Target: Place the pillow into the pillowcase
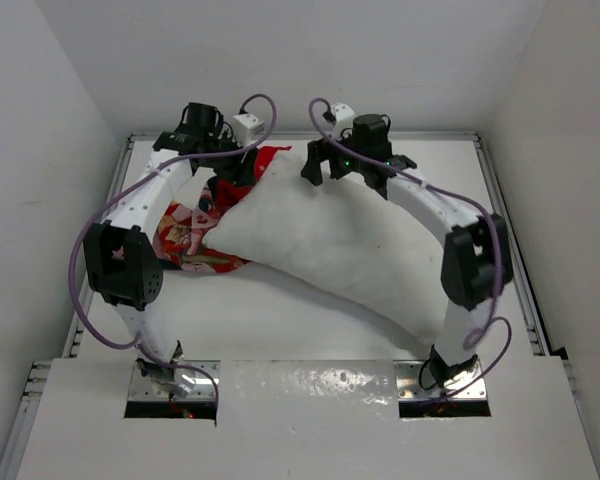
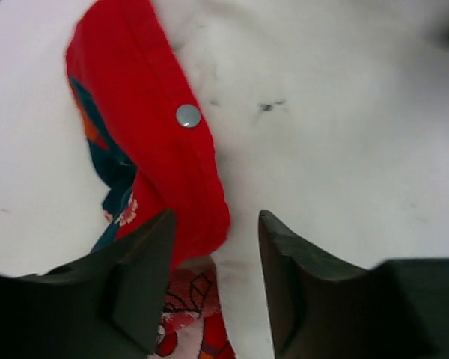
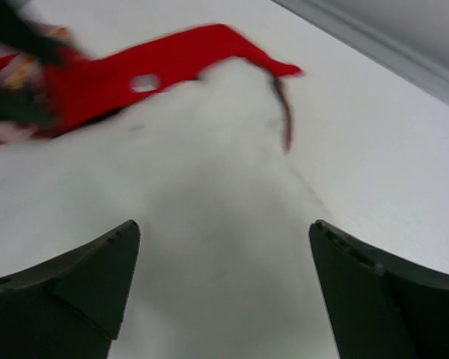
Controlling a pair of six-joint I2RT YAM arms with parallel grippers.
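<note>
**Both grippers open at the far edge, pillow mostly outside the case**

- The pillow [image 1: 330, 245] lies diagonally on the table [image 1: 280, 325]. It runs from the middle of the far edge down toward the near right corner.
- The pillowcase [image 1: 185, 238] is bunched near the far left corner, print side up. It touches the pillow's far-left end and part of it is tucked under that end.
- A red hem lies across the pillow's far corner. I can't tell how far the corner goes inside.
- Left gripper [image 2: 215, 217]: the jaws are partway apart with nothing clamped. The red hem, with a metal snap [image 2: 188, 115] on it, hangs into the gap against the left finger [image 2: 138, 277]. White pillow fabric fills the rest of the gap.
- Right gripper [image 3: 224, 228]: the jaws are wide and hold nothing. It hangs over the pillow's far end with white fabric under both fingers. This view is blurred, and the red hem shows just past the pillow's tip.
- In the top view, both wrists sit close together near the far edge, left over the case and right over the pillow.
</note>
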